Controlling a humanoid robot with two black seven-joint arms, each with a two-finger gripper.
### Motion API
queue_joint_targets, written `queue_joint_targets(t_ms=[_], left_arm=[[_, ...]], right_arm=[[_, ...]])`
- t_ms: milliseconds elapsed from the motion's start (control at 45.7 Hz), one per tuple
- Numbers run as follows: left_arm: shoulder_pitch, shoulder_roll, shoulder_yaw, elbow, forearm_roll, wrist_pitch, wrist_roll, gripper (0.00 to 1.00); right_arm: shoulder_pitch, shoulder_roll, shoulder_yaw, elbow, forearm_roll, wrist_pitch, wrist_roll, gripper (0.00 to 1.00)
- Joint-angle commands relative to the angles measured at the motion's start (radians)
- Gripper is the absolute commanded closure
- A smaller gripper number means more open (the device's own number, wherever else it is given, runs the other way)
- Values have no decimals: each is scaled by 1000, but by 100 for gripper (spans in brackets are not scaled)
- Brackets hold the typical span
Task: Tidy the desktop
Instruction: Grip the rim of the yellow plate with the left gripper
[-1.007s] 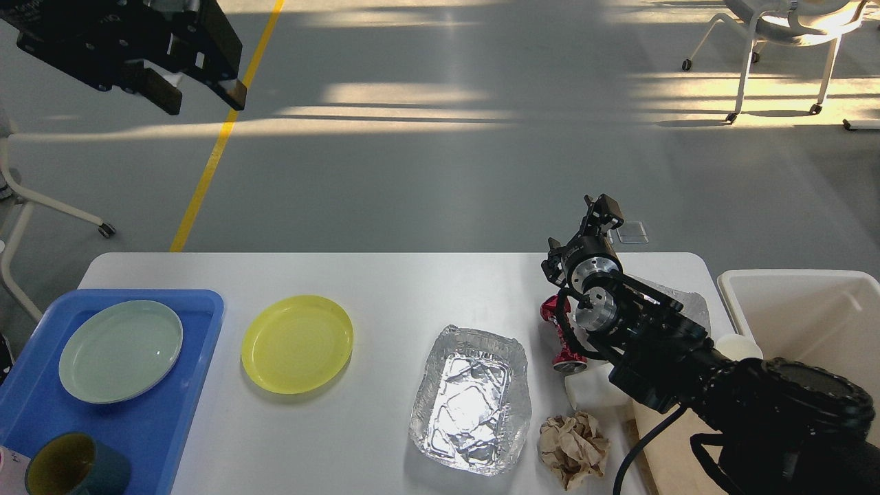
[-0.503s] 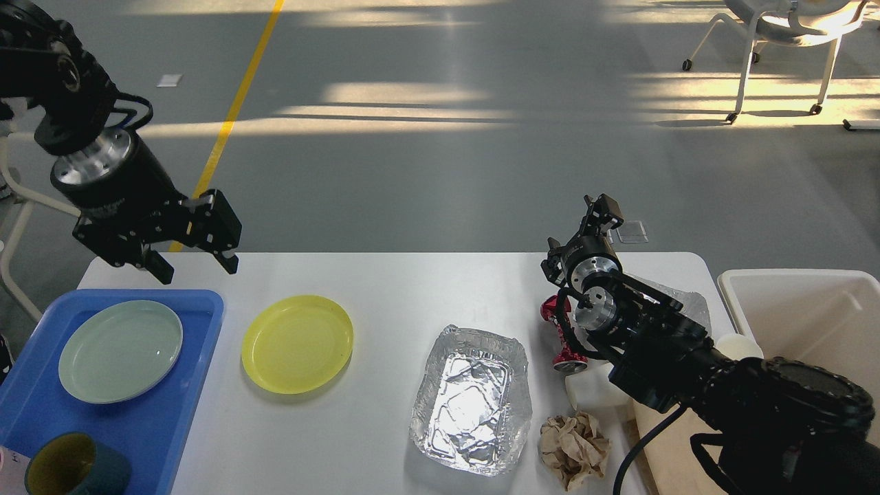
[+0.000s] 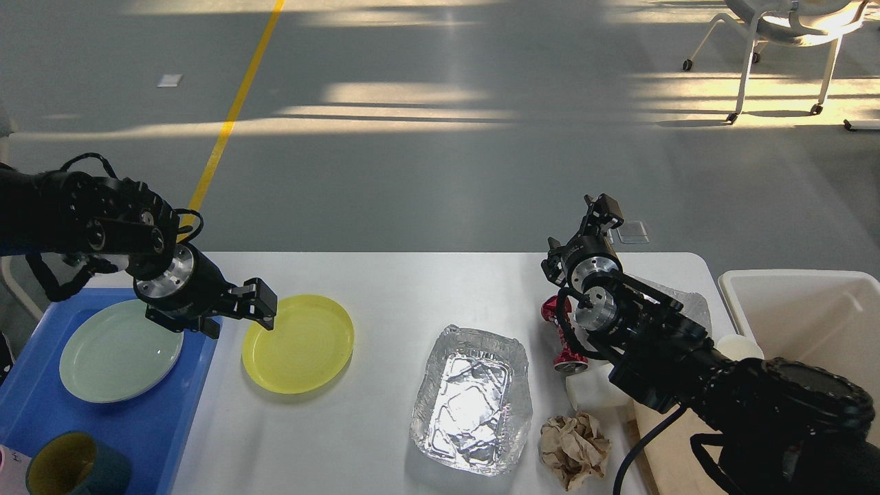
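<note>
The white desktop [image 3: 399,289] carries a yellow plate [image 3: 297,344], a crumpled foil tray [image 3: 474,399], a ball of brown paper [image 3: 574,450] and a crushed red can [image 3: 560,337]. My left gripper [image 3: 240,322] hovers low and open over the gap between the blue tray [image 3: 41,419] and the yellow plate, one finger at the plate's left rim. My right gripper [image 3: 601,212] points away beyond the far table edge, above the red can; it is wide open. The right arm hides part of a white bottle [image 3: 592,390].
The blue tray at the left holds a pale green plate [image 3: 120,350] and a dark teal cup [image 3: 75,469]. A white bin [image 3: 811,323] stands off the table's right end. Clear plastic wrap [image 3: 687,301] lies behind the right arm. Chairs stand on the floor beyond.
My left arm has swung down from high at the upper left to hover above the table, ending beside the yellow plate's left rim. The right arm and all objects have stayed put.
</note>
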Motion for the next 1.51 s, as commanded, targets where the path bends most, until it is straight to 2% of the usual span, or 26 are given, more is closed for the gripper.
queue_joint_targets(t_ms=[0,241,525,854,1051,1226,1423,1488], left_arm=[[82,-42,0,-1,0,56,2,19],[176,-36,-40,-1,-12,124,-1,21],[282,-10,-40,17,-164,283,-6,22],[365,13,-76,98,-371,313,-9,22],[470,4,-162,206,-382,316,-3,22],[526,-1,-179,263,-377,319,0,21],[538,-4,-188,267,-374,340,3,22],[540,-5,-198,267,-370,349,25,25]], right_arm=[[0,0,0,0,1,0,0,0],[0,0,0,0,1,0,0,0],[0,0,0,0,-1,0,0,0],[0,0,0,0,-1,0,0,0],[0,0,0,0,1,0,0,0],[0,0,0,0,-1,0,0,0],[0,0,0,0,-1,0,0,0],[0,0,0,0,-1,0,0,0]])
